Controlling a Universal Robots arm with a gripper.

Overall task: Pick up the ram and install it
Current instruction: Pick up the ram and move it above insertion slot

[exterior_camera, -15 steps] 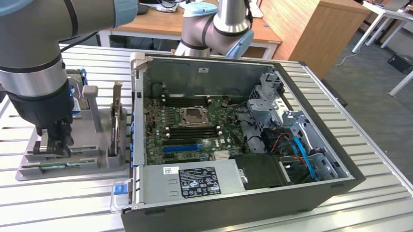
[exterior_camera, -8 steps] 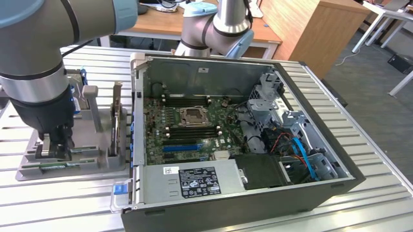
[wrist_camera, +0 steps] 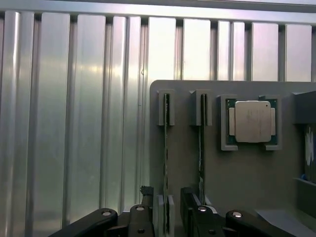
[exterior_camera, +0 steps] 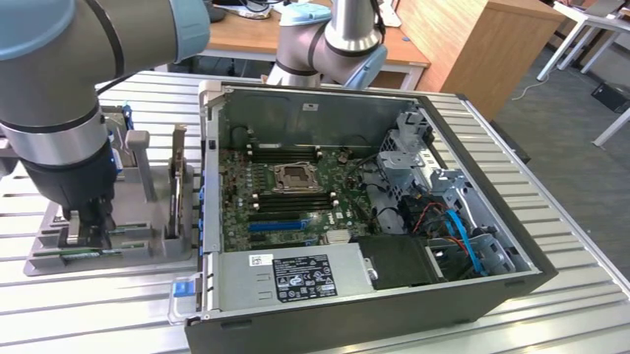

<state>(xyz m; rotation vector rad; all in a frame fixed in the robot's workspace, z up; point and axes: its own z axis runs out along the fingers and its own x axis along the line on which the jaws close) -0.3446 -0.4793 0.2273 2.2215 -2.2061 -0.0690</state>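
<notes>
Two rams stand on edge in slots of a grey holder tray point(wrist_camera: 247, 182). One ram point(wrist_camera: 166, 148) runs between my fingers, and the second ram point(wrist_camera: 202, 143) stands just beside it. My gripper point(wrist_camera: 166, 219) is open and low over the tray, one black finger point(wrist_camera: 144, 215) on each side of the first stick, with a small gap showing on both sides. In the exterior view the gripper point(exterior_camera: 87, 230) hangs down into the tray point(exterior_camera: 147, 254) at that view's left, with a green ram point(exterior_camera: 99, 253) below it. The motherboard point(exterior_camera: 285, 206) lies in the open computer case.
A CPU chip point(wrist_camera: 252, 121) sits in a pocket of the tray. A taller dark card point(exterior_camera: 177, 192) stands upright in the tray beside the case wall point(exterior_camera: 209, 169). The case's power supply point(exterior_camera: 295, 273), drive cages point(exterior_camera: 409, 147) and cables point(exterior_camera: 458, 228) crowd its near and right sides. All rest on a slatted metal table point(exterior_camera: 79, 310).
</notes>
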